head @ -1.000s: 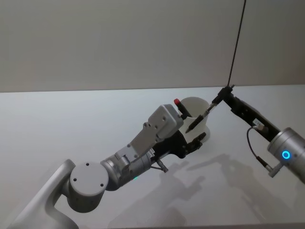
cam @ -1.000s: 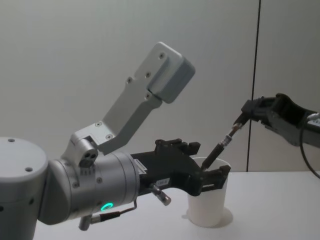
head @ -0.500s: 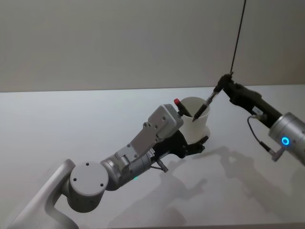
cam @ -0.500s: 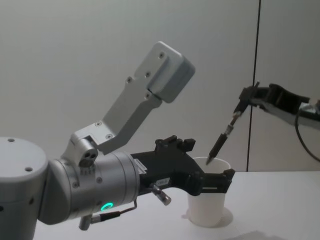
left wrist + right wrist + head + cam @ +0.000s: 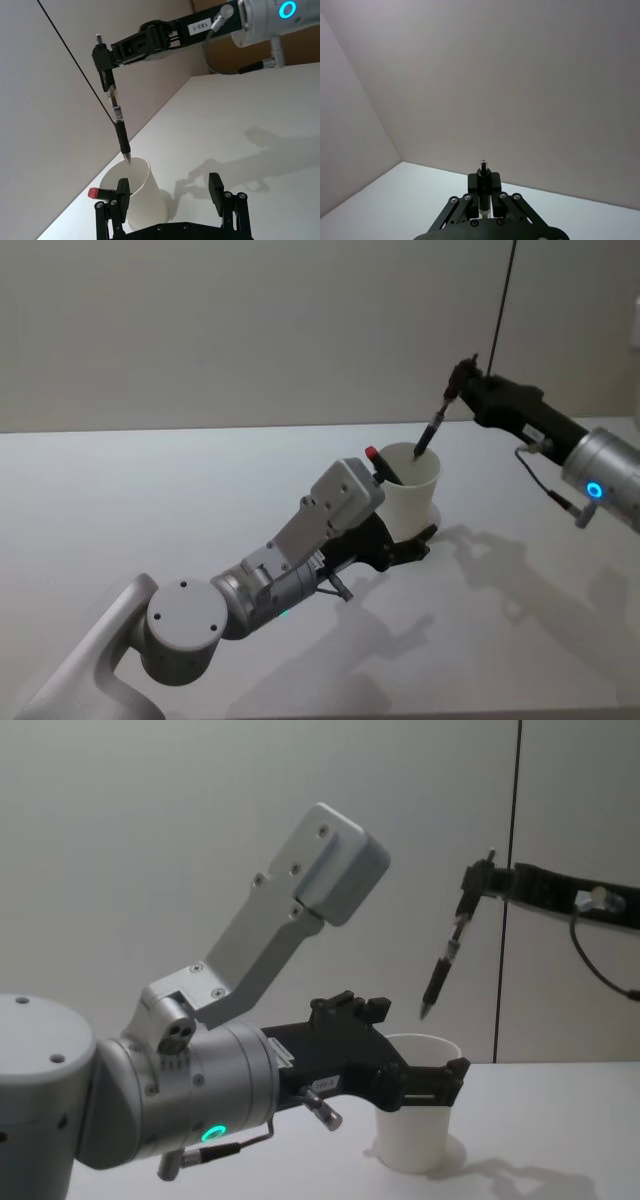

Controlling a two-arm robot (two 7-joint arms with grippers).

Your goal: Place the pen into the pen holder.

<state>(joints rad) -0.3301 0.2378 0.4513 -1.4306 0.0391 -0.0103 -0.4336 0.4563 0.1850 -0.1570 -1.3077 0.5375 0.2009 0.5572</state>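
Note:
The pen holder (image 5: 410, 488) is a white paper cup standing upright on the table; the chest view shows it low down (image 5: 418, 1122). My left gripper (image 5: 408, 540) is open, with a finger on either side of the cup (image 5: 139, 192). My right gripper (image 5: 462, 380) is shut on the top end of the dark pen (image 5: 430, 430). The pen (image 5: 440, 970) hangs tilted, tip down, a little above the cup's rim. In the left wrist view the pen (image 5: 116, 120) has its tip right at the rim. The right wrist view looks along the pen (image 5: 482, 172) between the shut fingers.
The white table (image 5: 150, 500) spreads wide around the cup, with a plain wall behind. A red-capped dark pen leans out of the cup near my left fingers. A thin dark vertical line (image 5: 500, 310) runs down the wall behind the right arm.
My right gripper rose and drew back with the pen, so its tip went from in front of the cup to just above the rim. The left fingers spread slightly around the cup.

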